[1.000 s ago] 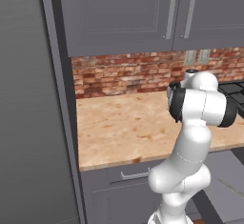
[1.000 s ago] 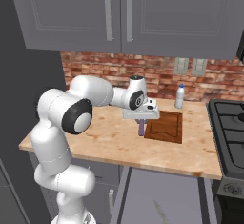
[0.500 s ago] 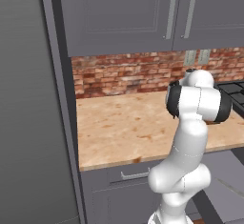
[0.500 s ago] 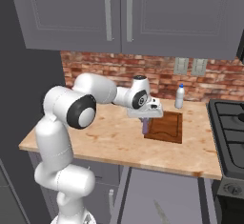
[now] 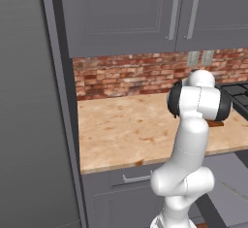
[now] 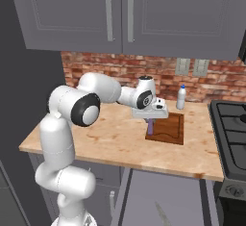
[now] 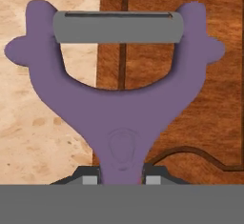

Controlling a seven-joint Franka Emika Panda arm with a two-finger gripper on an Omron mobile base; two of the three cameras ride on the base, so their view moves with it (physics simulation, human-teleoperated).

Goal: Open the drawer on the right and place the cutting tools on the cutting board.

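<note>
My gripper (image 6: 150,120) points down over the left edge of the dark reddish-brown cutting board (image 6: 169,129) and is shut on a lilac-purple cutting tool (image 6: 150,127). In the hand view this cutting tool (image 7: 119,108) is a Y-shaped peeler with a grey blade. My fingertips (image 7: 88,176) pinch its handle. Under it lie the cutting board (image 7: 195,75) on the right and pale countertop (image 7: 43,123) on the left. The wide grey drawer (image 6: 158,196) stands pulled out below the counter.
A small white bottle (image 6: 180,97) stands at the brick wall behind the board. A black stove (image 6: 233,133) borders the counter on the right. A smaller drawer front with a silver handle (image 5: 135,177) sits to the left. Grey cabinets hang overhead.
The gripper has carried the purple tool a little to the right, from beside the board to over its left edge.
</note>
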